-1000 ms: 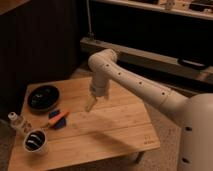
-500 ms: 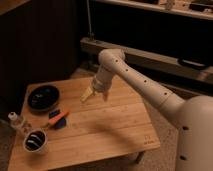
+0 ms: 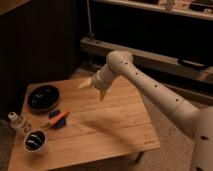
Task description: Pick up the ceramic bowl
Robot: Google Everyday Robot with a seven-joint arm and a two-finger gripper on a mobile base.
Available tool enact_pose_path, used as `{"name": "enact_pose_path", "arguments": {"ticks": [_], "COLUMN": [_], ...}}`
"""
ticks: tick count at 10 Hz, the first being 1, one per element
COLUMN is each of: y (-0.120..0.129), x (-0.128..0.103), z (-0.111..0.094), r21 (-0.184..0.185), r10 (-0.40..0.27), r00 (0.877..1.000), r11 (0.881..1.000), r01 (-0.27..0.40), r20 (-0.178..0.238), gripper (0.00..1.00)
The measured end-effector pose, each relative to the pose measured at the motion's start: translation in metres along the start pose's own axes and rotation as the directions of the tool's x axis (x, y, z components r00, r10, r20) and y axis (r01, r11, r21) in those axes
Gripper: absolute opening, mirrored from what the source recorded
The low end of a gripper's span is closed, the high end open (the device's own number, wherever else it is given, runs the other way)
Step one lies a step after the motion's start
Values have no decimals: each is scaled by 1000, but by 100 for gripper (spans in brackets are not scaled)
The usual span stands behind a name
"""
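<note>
Pick not yet started: gripper [image 3: 94, 88] hangs over the wooden table [image 3: 110, 125], fingers spread and empty, apart from the ceramic bowl [image 3: 43, 97] sitting untouched near the table's back corner; approach, grasp and lift are left.

Table [image 3: 107, 131]: you see it in front of a long low shelf [image 3: 150, 57].
Bowl [image 3: 43, 97]: on the table's far left corner.
Cup [image 3: 36, 141]: on the near left corner, in front of the bowl.
Small bottle [image 3: 15, 120]: at the left edge, between bowl and cup.
Small tools [image 3: 57, 120]: lying just right of the line from bowl to cup.
Gripper [image 3: 92, 89]: you find it over the table's back part, right of the bowl and apart from it.
</note>
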Motion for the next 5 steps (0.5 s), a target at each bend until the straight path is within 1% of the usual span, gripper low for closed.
{"name": "enact_pose_path", "arguments": {"ticks": [1, 2, 3, 4, 5], "y": [-12, -28, -47, -61, -66], "x": [0, -1, -1, -1, 1], "z": [-7, -8, -2, 6, 11], "r21": [5, 2, -13, -25, -35], "r10": [23, 44, 47, 49, 54], "r00": [999, 995, 993, 991, 990], "r11": [1000, 999, 999, 998, 998], "r01": [-23, -44, -49, -52, -59], "r20": [-45, -85, -110, -122, -128], "gripper": [80, 80, 80, 80, 80]}}
